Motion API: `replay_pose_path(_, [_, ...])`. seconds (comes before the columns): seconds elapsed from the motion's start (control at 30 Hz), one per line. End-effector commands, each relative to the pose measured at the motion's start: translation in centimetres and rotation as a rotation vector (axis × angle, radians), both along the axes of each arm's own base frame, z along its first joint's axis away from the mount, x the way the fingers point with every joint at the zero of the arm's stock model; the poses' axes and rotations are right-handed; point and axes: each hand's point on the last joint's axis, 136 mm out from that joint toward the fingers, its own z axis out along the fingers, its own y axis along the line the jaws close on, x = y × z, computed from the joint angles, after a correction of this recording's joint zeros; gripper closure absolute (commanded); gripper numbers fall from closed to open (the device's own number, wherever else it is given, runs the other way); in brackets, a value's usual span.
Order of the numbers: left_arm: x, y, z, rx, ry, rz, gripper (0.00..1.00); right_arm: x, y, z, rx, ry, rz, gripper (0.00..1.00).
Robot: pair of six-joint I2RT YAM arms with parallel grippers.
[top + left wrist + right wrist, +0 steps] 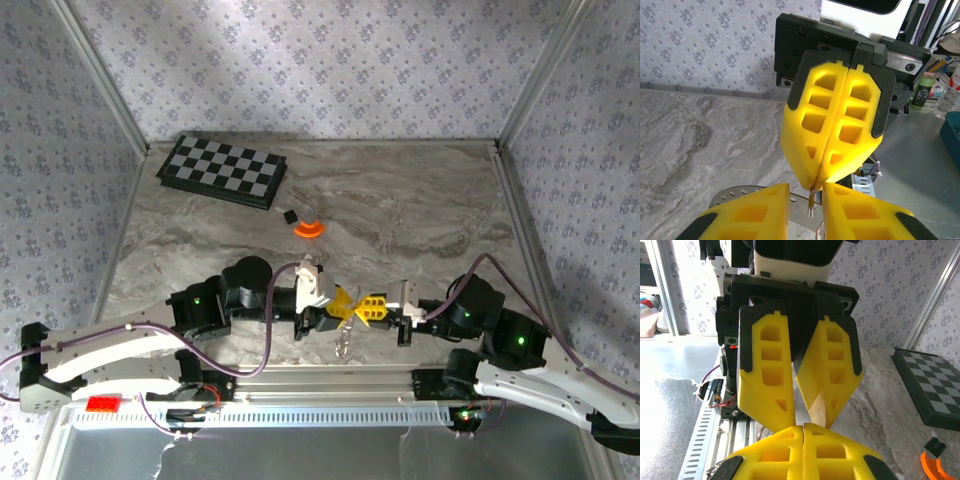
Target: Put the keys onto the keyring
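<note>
Here, the right jaws are clenched, pads flat together, and a thin metal sliver sticks down out of their tips. I cannot tell whether it is an edge of the ring or the key itself; the key is too small to pick out. The left jaws stand slightly apart, fingertips on either side of that sliver with a gap showing, so they look released rather than gripping. The two pairs meet tip to tip along a line roughly parallel to the near edge. That makes both arms equally close, and the sliver's long axis runs down into the left gap. The keyring dangles just beneath that meeting point, silvery and loose, over the near strip of the worktop and close to the metal rail. I judge the next move to be a very small one, since there is little room toward the rail. Open worktop lies behind, with the orange disc and checkered board well apart
</note>
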Motion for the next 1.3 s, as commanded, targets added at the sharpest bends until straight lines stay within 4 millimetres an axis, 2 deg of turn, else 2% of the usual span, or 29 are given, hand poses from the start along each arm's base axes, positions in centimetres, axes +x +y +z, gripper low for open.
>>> replay_pose_path(0.0, [0.2,0.3,0.1,-0.007,-0.014,0.017,0.77,-0.4,-0.1,2.0,0.056,-0.046,0.014,1.00])
replay_pose_path(0.33, [1.1,0.7,-0.2,-0.024,0.026,0.049,0.77,-0.6,0.1,2.1,0.071,-0.048,0.029,1.00])
replay_pose_path(0.67, [0.3,0.2,-0.1,-0.044,0.039,-0.007,0.78,-0.4,0.7,1.8,0.060,-0.041,0.036,1.00])
replay_pose_path(0.83, [0.0,0.2,-0.2,-0.045,0.044,-0.021,0.85,-0.4,0.8,1.8,0.060,-0.044,0.040,1.00])
replay_pose_path(0.97, [0.1,0.0,-0.3,-0.040,0.043,-0.021,1.00,-0.4,0.9,1.8,0.059,-0.041,0.043,1.00])
replay_pose_path(1.13, [0.7,0.0,-0.3,-0.040,0.036,0.014,1.00,-0.1,0.8,2.1,0.064,-0.037,0.022,1.00])
replay_pose_path(1.2, [1.6,0.3,0.0,-0.045,0.034,0.059,1.00,0.2,0.5,2.4,0.071,-0.027,-0.005,0.85])
replay_pose_path(1.27, [2.1,0.6,0.4,-0.068,0.032,0.081,1.00,0.3,-0.1,2.8,0.082,-0.011,-0.023,0.58])
